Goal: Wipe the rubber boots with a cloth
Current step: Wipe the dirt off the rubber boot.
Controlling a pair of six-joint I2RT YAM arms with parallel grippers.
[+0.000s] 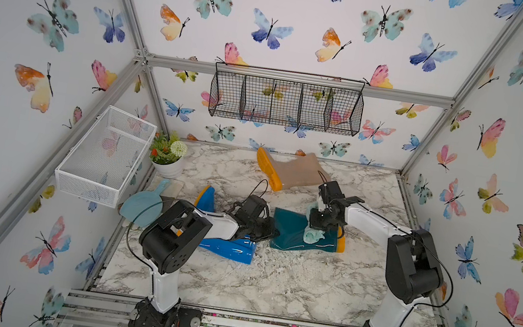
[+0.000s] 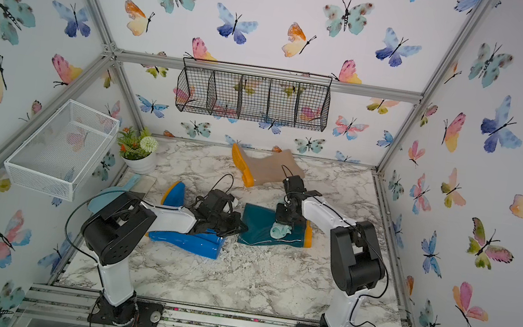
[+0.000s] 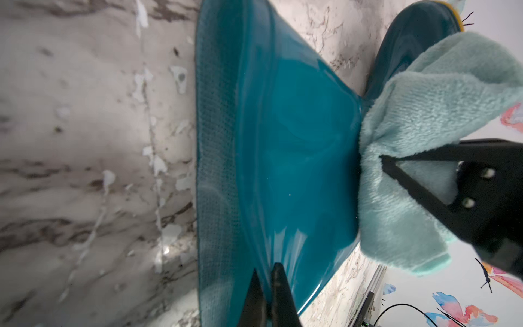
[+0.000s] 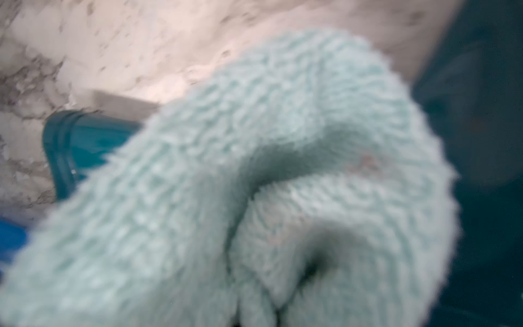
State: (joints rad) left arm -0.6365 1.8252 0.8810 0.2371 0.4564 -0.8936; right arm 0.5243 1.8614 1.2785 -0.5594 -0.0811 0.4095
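No readable text, label or number shows anywhere

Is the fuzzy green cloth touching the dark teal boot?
Touching. The left wrist view shows the cloth pressed against the teal boot on its glossy side, with no gap between them.

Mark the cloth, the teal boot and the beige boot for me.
cloth (image 1: 312,235): in a top view, on its lower bunched fold.
teal boot (image 1: 289,228): in a top view, on its shaft.
beige boot (image 1: 300,173): in a top view, on its shaft.
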